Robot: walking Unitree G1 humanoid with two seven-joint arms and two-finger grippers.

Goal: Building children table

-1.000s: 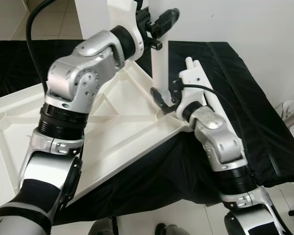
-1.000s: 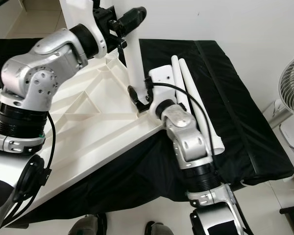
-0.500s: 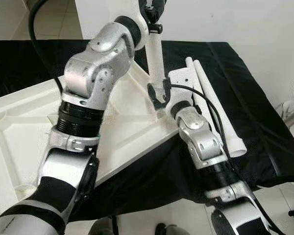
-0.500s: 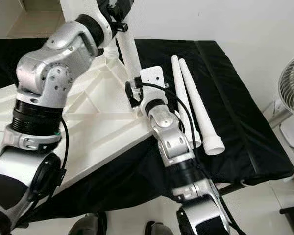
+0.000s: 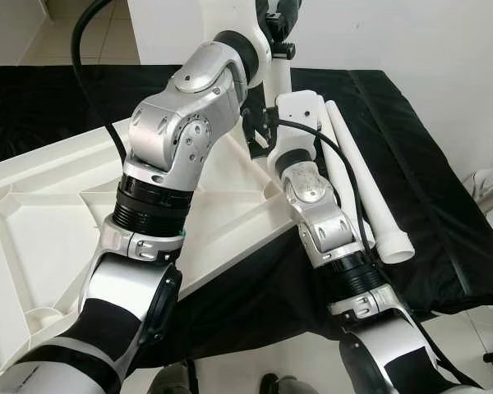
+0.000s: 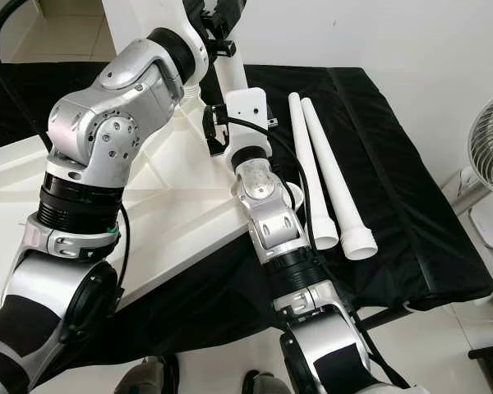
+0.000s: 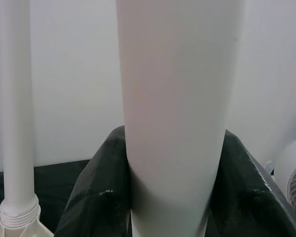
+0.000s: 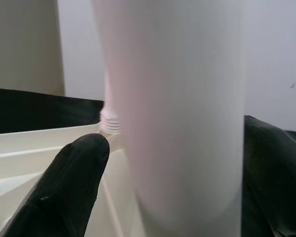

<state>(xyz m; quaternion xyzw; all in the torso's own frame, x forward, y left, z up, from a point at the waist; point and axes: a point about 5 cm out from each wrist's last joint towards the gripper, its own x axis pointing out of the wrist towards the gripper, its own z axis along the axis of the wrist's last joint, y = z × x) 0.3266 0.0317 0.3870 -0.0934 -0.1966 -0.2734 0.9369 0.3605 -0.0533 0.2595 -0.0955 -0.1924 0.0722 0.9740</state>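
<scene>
White table leg (image 6: 232, 75) stands upright at corner of inverted white tabletop (image 6: 172, 201), which lies on black-draped table (image 6: 394, 164). Left claw (image 7: 167, 197) clamps leg high up, black fingers (image 7: 91, 192) either side, likely to steady or turn it. Right claw (image 8: 153, 192) brackets leg low near socket; one finger (image 8: 64, 187) stands off it, grip unclear. Two spare legs (image 6: 329, 180) lie side by side just beside right arm, awaiting fitting. Another leg (image 7: 15, 108) already stands in threaded socket.

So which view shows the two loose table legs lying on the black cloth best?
The right eye view: both loose legs lie side by side in full on the black cloth, flared ends toward the robot. The left eye view has them partly behind the right arm. The wrist views look at the upright leg instead.
</scene>
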